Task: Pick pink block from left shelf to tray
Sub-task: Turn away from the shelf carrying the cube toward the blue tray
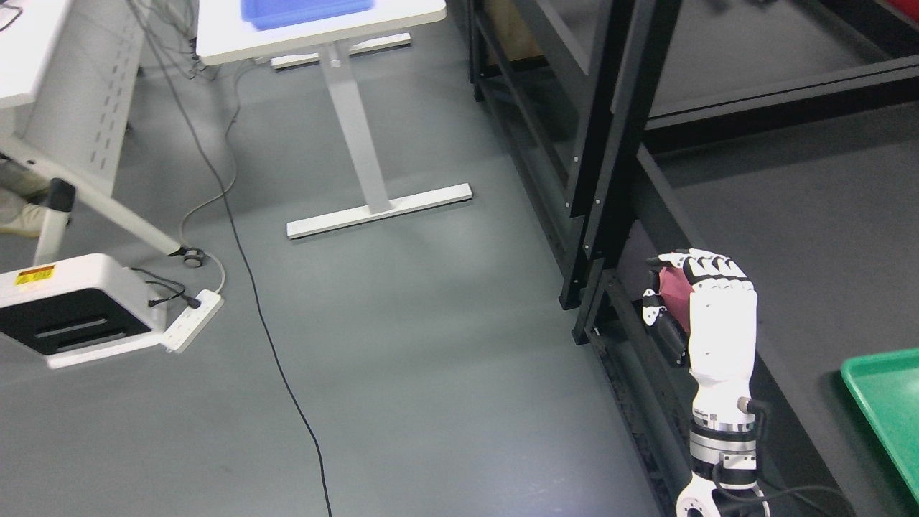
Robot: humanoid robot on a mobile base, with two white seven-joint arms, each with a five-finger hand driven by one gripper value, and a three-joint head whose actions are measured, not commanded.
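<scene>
My right hand (707, 294), white with black finger joints, rises from the bottom edge on its arm and is shut on the pink block (673, 289). Only a small patch of the block shows between the thumb and the curled fingers. The hand hovers over the front edge of the dark grey shelf surface (790, 237), beside the black shelf posts (610, 158). A corner of the green tray (887, 402) lies on that surface at the lower right, well to the right of the hand. My left arm does not show.
Grey floor fills the left and middle. A white table (323, 29) carrying a blue bin (305, 11) stands at the back. A black cable (273, 345) crosses the floor, and a power strip (194, 319) and a white machine base (72, 309) sit at the left.
</scene>
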